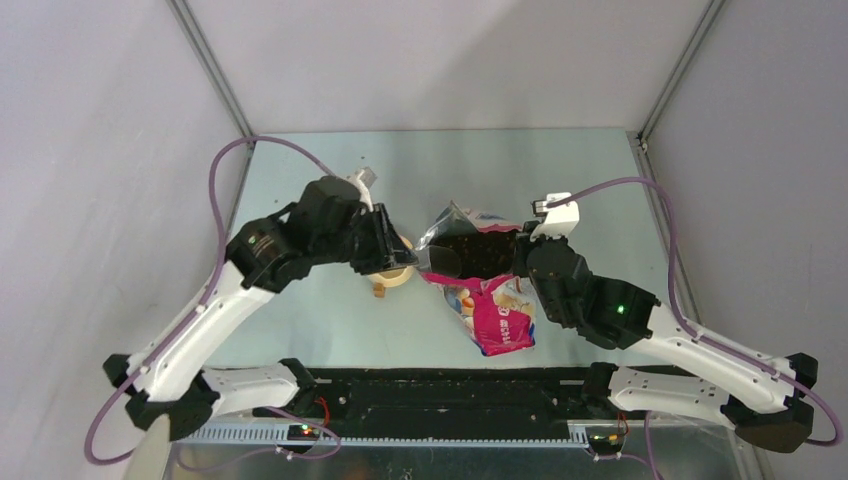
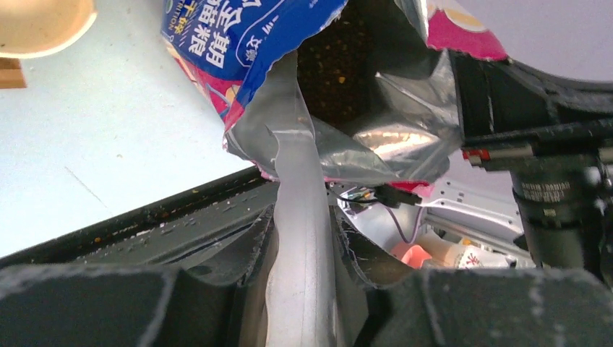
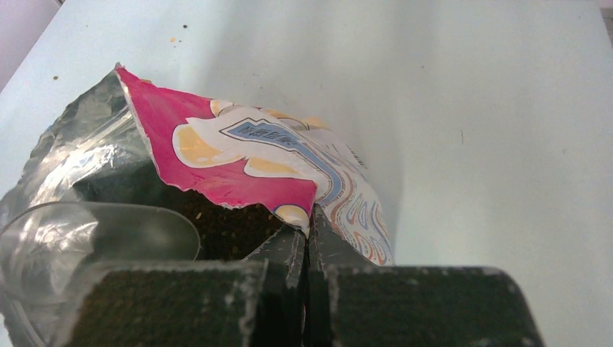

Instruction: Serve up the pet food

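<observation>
Brown kibble [image 3: 231,225] lying inside foil bag [image 3: 238,163].
Left gripper [image 2: 302,246] clamping clear scoop [image 2: 300,181] by its handle; right gripper [image 3: 307,249] pinching bag rim.

pale blue-green table [image 1: 560,170] — plain grey walls [image 1: 90,150] on three sides.

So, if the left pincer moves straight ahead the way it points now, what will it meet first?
Most likely the torn foil mouth of the bag, just ahead of the left pincer; the clear scoop it grips reaches into it. Beyond lies the pet food. Depth is hard to judge.
</observation>
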Available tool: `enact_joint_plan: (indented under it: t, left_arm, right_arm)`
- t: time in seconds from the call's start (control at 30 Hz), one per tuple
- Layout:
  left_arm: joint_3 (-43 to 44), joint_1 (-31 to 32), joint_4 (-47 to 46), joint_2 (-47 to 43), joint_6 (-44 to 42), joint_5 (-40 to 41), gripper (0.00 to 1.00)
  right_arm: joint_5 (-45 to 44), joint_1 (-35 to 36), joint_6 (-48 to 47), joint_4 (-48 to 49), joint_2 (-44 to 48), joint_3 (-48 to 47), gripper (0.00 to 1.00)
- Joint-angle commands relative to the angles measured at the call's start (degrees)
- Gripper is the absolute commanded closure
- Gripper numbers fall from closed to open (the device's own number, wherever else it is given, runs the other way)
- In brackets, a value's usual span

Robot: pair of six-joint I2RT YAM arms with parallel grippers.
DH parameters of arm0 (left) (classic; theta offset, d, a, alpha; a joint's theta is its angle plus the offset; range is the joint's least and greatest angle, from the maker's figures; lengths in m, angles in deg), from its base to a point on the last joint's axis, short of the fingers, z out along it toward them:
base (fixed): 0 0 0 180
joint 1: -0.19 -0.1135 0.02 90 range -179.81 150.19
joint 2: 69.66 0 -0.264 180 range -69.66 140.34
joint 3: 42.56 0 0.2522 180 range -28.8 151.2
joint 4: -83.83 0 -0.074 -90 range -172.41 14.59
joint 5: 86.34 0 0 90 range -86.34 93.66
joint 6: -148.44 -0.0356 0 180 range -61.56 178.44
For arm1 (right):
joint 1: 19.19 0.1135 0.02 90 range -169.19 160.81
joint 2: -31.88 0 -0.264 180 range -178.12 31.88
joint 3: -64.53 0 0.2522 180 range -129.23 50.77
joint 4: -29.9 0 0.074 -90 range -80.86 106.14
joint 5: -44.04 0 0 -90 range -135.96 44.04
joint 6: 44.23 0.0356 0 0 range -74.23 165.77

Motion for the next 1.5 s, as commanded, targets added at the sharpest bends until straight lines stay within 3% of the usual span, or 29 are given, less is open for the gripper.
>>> enact_joint_plan:
  t: [0.0, 0.1, 0.3, 0.6, 0.8, 1.0, 1.1, 1.27, 1.47]
  left_arm:
    - [7.06, 2.35, 15.66, 6.62, 0.82, 13.94, 1.00]
    - [11.82, 6.24, 17.42, 10.50, 2.16, 22.30, 1.00]
    - [19.20, 8.81, 22.61, 18.64, 4.78, 29.48, 1.00]
    - [29.70, 11.85, 33.45, 35.34, 5.24, 32.85, 1.00]
    - [30.61, 13.37, 32.17, 40.67, 1.33, 31.45, 1.00]
    - [24.29, 13.67, 19.93, 38.81, -4.33, 23.95, 1.00]
    - [20.90, 13.65, 13.62, 36.61, -5.90, 24.25, 1.00]
    - [10.03, 13.01, -0.09, 30.13, -7.98, 20.15, 1.00]
    - [-5.63, 9.14, -21.21, 22.02, -5.62, 9.48, 1.00]
  right_arm:
    - [-1.16, 0.22, -1.68, 4.27, 0.18, -1.44, 1.00]
    - [-1.36, 0.17, -1.88, 4.11, -0.05, -1.43, 1.00]
    - [-1.85, 0.23, -1.72, 3.83, 0.35, -1.45, 1.00]
    - [-2.06, 0.55, -1.69, 3.67, 1.92, -1.48, 1.00]
    - [-0.47, 0.84, -1.08, 4.13, 0.38, -1.43, 1.00]
    - [-0.85, 0.65, -0.27, 4.49, -0.69, -1.41, 1.00]
    - [-1.15, 0.59, 0.46, 3.84, 0.00, -1.47, 1.00]
    - [-1.24, 0.22, 0.60, 3.58, 0.52, -1.48, 1.00]
    - [-0.99, 0.12, 1.42, 2.85, 1.57, -1.36, 1.00]
